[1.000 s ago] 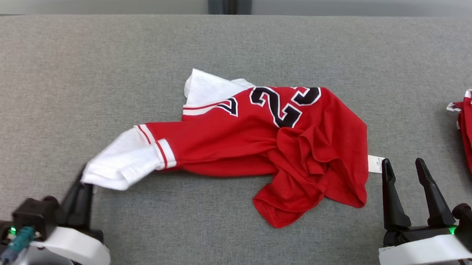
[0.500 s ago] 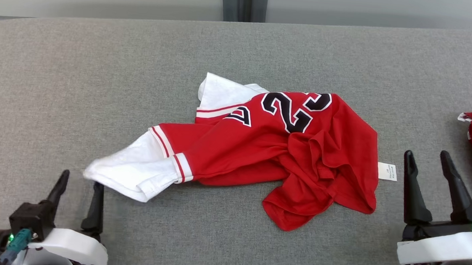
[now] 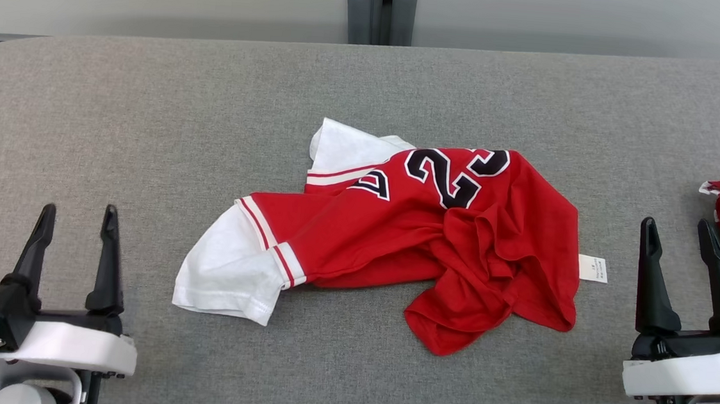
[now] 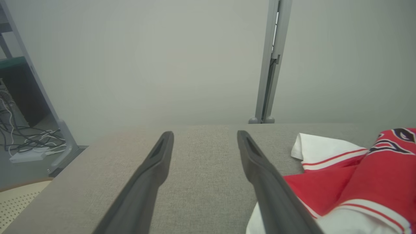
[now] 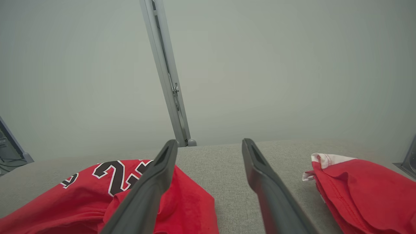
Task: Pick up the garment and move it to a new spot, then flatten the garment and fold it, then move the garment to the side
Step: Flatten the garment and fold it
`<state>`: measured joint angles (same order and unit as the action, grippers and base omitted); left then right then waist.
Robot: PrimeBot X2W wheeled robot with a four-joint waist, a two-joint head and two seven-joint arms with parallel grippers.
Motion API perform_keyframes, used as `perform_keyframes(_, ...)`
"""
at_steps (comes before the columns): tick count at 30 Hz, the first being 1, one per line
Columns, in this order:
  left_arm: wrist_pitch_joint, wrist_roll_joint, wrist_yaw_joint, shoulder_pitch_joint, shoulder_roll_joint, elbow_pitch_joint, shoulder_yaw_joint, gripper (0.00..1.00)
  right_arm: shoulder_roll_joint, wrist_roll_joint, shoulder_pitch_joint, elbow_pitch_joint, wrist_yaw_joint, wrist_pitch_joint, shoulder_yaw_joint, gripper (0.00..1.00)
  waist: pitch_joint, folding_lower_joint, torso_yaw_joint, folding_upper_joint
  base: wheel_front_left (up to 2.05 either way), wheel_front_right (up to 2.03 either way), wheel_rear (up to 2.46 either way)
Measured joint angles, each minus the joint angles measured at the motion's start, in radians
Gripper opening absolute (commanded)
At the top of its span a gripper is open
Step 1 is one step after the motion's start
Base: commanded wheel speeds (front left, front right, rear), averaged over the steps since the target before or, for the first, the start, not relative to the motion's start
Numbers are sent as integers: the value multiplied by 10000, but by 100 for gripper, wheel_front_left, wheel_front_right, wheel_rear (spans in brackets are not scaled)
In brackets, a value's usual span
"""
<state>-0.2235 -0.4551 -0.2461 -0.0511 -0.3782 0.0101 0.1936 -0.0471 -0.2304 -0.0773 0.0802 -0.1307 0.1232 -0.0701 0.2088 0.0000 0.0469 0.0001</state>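
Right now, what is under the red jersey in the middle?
The red jersey lies crumpled on the grey surface; its white sleeve and tag stick out. Anything beneath its bunched folds is covered.

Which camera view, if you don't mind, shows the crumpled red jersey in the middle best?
The head view: the whole jersey lies in sight from above, white sleeves and number included. The left wrist view catches its sleeve end at the lower right; the right wrist view shows its numbered part at a low, oblique angle.
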Motion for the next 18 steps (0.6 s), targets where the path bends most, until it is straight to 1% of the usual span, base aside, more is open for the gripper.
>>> perform_keyframes(4, 107, 88, 69, -245, 10, 794, 207, 100, 2, -6, -17, 52, 0, 0, 167, 100, -81, 0, -63, 0, 0, 0, 0)
perform_keyframes(7, 188, 140, 159, -360, 12, 1139, 399, 100, 0, 13, -32, 48, 0, -8, 320, 100, -180, 0, -164, 0, 0, 0, 0)
perform_keyframes(10, 297, 230, 150, -386, 13, 1369, 556, 100, 0, 10, 12, 27, 0, -10, 491, 100, -336, 0, -269, 0, 0, 0, 0)
perform_keyframes(15, 383, 259, 113, -260, 67, 1373, 750, 100, 2, 6, 293, -79, 0, -12, 744, 100, -639, 0, -429, 0, 0, 0, 0)
perform_keyframes(18, 399, 282, -29, -10, 102, 1179, 803, 100, -2, 6, 454, -201, 0, -58, 859, 100, -815, 0, -518, 0, 0, 0, 0)
